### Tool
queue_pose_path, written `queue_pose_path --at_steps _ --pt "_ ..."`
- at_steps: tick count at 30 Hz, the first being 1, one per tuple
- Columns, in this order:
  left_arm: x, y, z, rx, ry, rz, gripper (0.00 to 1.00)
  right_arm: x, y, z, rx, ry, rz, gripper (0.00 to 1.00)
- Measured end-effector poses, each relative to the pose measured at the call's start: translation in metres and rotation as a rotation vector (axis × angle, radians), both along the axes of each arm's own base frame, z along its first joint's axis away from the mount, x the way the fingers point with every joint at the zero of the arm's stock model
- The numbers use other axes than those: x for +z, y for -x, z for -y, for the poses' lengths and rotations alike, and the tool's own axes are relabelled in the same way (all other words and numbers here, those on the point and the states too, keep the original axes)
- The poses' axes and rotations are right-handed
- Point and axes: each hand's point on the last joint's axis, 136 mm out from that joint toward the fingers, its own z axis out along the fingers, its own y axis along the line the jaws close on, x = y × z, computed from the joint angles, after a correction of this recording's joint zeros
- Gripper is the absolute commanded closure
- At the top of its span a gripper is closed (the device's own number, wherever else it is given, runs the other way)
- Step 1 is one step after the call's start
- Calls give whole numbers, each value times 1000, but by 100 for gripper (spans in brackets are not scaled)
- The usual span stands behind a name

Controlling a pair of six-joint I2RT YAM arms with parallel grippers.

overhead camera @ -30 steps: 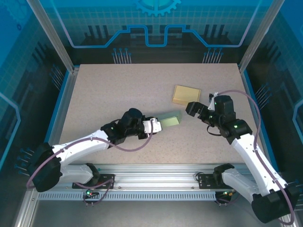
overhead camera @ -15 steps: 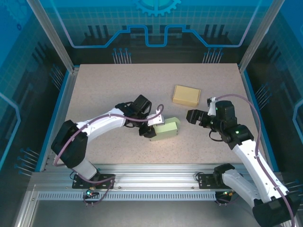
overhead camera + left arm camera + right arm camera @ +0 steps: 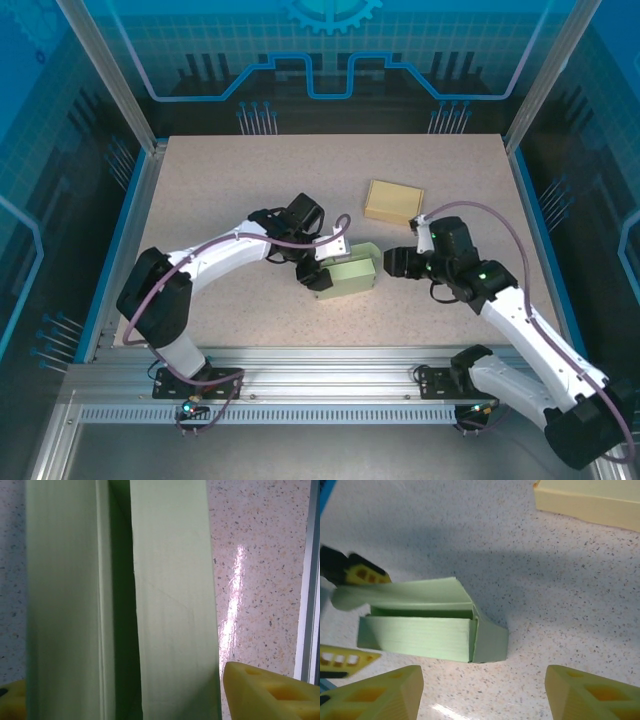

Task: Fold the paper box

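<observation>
1. The green paper box (image 3: 345, 275) lies on the table (image 3: 220, 180), near the yellow box (image 3: 393, 201) and to its near left, with one flap lifted open
2. The left gripper (image 3: 320, 268) is further left of the yellow box, at the green paper box's open end, a finger on either side of it; I cannot tell whether it pinches or stands slack
3. The right gripper (image 3: 388, 262) hovers on the near side of the yellow box, released and empty, facing the green paper box's closed end without touching it
</observation>
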Motion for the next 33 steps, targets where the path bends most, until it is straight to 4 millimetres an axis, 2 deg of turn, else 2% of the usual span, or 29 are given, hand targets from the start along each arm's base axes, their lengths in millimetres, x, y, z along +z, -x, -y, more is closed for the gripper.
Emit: queue_pose_path --at_steps 5,9,13,18,23,28,33 --pt "16 -1 -4 10 36 81 34 -7 -9 -9 35 112 -6 40" --pt "23 -2 -4 13 56 115 33 0 -24 -17 66 165 20 42" --pt "22 -1 -3 12 55 115 24 3 -35 -24 109 200 36 43" --pt "20 6 2 -10 55 115 16 -7 -42 -30 153 241 18 44" --pt "17 8 6 -23 40 134 16 -14 -43 -33 187 250 2 44" --pt "13 2 6 -14 13 168 16 -20 -47 -37 209 250 -21 45" --pt "7 0 5 -6 -14 173 11 -28 -50 -36 218 249 -43 48"
